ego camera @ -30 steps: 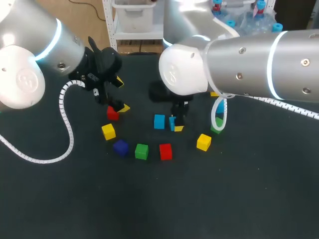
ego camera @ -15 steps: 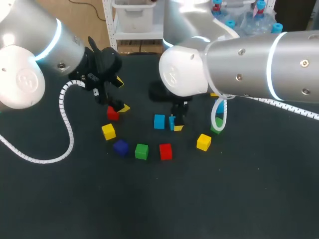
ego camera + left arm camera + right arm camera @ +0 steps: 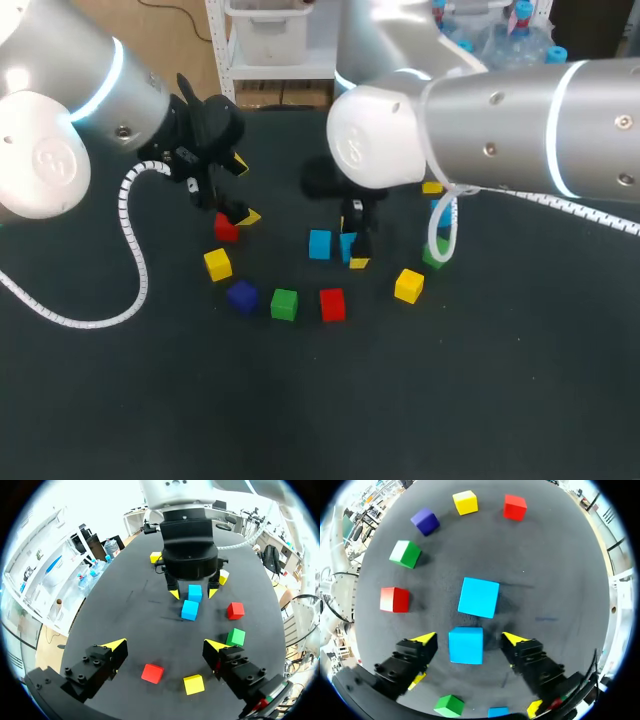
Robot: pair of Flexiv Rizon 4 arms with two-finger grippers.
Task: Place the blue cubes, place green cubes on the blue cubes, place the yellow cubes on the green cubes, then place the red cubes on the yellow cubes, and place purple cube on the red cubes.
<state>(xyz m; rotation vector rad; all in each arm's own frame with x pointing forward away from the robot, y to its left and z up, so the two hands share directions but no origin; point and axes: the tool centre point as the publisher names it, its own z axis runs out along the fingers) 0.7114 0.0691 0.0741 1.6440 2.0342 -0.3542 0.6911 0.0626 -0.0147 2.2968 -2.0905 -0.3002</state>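
My right gripper (image 3: 469,640) stands open over the table, and a light blue cube (image 3: 465,645) rests between its fingers with a gap on each side. A second light blue cube (image 3: 478,597) sits just ahead, close to the first. In the head view the pair (image 3: 319,244) lies mid-table under the right gripper (image 3: 352,248). My left gripper (image 3: 165,645) is open and empty at the left, above a red cube (image 3: 152,673) and a yellow cube (image 3: 193,683). A purple cube (image 3: 241,296), a green cube (image 3: 284,303) and another red cube (image 3: 332,304) form an arc in front.
Another yellow cube (image 3: 408,285) lies right of the arc. A green cube (image 3: 433,255) sits behind my right arm's white cable loop (image 3: 440,230), with a yellow cube (image 3: 432,187) farther back. My left arm's coiled cable (image 3: 130,250) trails over the table's left.
My right gripper has opened and let go of the light blue cube, which now rests on the table beside the other one. The left arm has not moved.
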